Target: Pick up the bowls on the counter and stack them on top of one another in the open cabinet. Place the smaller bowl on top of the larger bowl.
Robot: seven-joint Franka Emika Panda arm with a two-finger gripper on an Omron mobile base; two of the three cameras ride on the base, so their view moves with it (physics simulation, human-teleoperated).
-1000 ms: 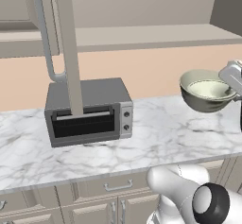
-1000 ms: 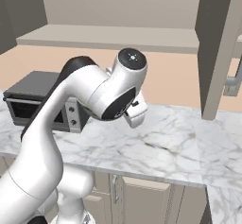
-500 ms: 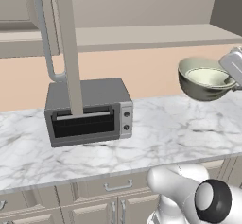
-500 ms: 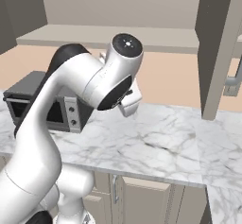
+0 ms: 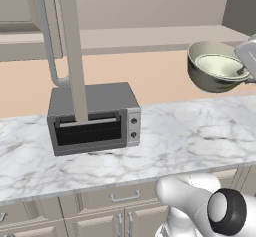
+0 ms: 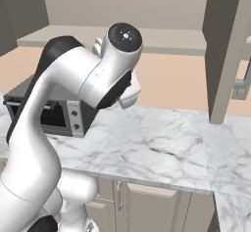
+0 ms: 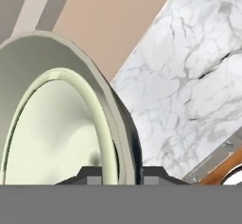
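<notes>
No readable text, label, brand, number or sign appears on the grey toaster oven (image 5: 93, 117), the white marble counter (image 5: 190, 131) or the beige cabinet door (image 5: 70, 46).

the larger bowl (image 5: 216, 67) is olive-grey outside with a smaller cream, faintly green bowl inside. the counter (image 5: 190, 136) is white marble with grey veins, over beige drawer fronts (image 5: 120, 197). the toaster oven (image 5: 93, 117) is grey with a dark front. the cabinet door (image 5: 70, 46) is beige-taupe with a pale handle. the wall (image 5: 155, 76) is peach.
</notes>
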